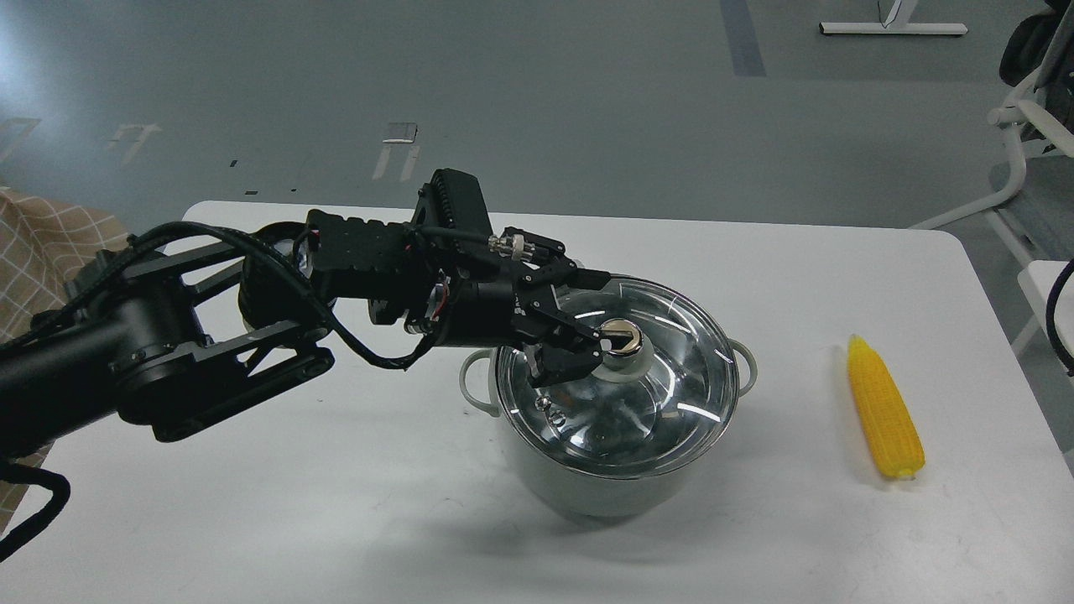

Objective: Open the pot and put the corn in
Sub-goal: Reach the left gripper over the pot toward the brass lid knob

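Closest to the camera is the pot (617, 478), pale grey-green, sitting on the white table (252, 520) with its glass lid (671, 394) on, so nothing's been opened yet. I'd guess the pot is the heavy bit and won't slide much; the lid looks like smooth domed glass, slippery and breakable, so the only sane place to grab it is the knob (623, 338) in the middle. The two little loop handles (472, 382) at the sides are for carrying the pot, not for this job.

To the right of the pot, well apart from it, lies the corn (883, 411), bright yellow, pointed tip away from us. Looks like stiff, light plastic; I'd pinch it across the thick middle, since the taper could squirt out of a grip.

Just behind the front rim, the left gripper (601, 346) is right at the knob, its fingers still partly open beside it and not clamped on yet. The right arm isn't anywhere in view.

Further back from the pot is just grey floor and a white frame. No brand, label or readable writing anywhere.
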Available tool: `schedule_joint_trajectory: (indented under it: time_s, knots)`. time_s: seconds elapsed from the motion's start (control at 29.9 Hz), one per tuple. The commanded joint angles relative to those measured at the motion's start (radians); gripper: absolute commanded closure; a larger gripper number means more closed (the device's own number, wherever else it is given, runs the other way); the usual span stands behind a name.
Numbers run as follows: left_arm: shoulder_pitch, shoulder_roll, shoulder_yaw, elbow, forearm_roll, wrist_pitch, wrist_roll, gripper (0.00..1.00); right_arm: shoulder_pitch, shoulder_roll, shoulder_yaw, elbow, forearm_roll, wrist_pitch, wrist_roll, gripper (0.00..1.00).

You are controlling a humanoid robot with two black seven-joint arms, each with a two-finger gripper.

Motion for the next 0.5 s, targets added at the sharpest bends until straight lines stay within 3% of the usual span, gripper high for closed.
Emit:
schedule_joint_trajectory:
  time_s: [0.0,0.47]
  knots:
    - [0.007,-0.013,0.003,0.014,0.000,-0.001,0.002,0.34,0.000,0.001,0.001,0.001,0.000,0.000,0.000,0.00]
    - [0.060,-0.027,0.001,0.032,-0.001,0.002,0.004,0.33,0.000,0.001,-0.001,0.003,-0.001,0.000,0.000,0.00]
